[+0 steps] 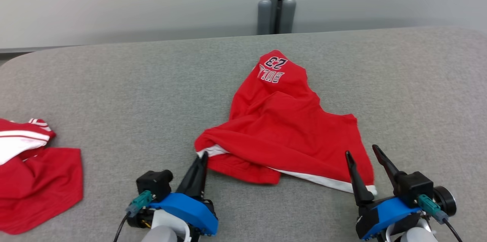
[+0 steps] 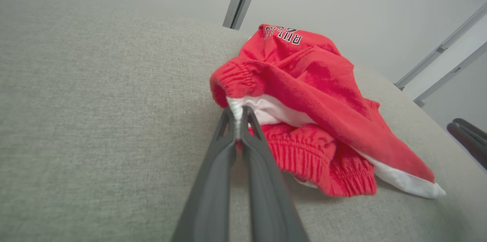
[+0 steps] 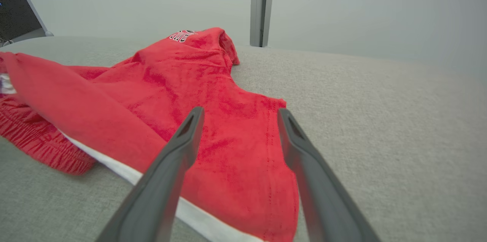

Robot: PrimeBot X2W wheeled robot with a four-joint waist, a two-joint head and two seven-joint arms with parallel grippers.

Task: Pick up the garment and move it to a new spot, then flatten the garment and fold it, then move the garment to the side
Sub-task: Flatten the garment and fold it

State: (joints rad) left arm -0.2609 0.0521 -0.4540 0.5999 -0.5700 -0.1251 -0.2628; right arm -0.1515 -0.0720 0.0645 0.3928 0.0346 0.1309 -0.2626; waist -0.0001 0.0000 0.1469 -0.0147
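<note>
One pair of red Bulls shorts (image 1: pixel 281 128) lay crumpled mid-way across the grey table (image 1: pixel 114 93). Your left gripper (image 1: pixel 203 156) was clamped on the white-lined waistband corner at seven o'clock. Your right gripper (image 1: pixel 361 150) stood spread over the hem at five o'clock. You'd likely have wanted that corner pinched too, then an even lift. Another red garment (image 1: pixel 38 181) lay at nine o'clock.

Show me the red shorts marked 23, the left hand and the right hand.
red shorts marked 23 (image 1: pixel 281 128): head view, central cloth.
left hand (image 2: pixel 237 110): left wrist view, fingertips shut on white edge.
right hand (image 1: pixel 360 150): head view, between open fingertips.
</note>
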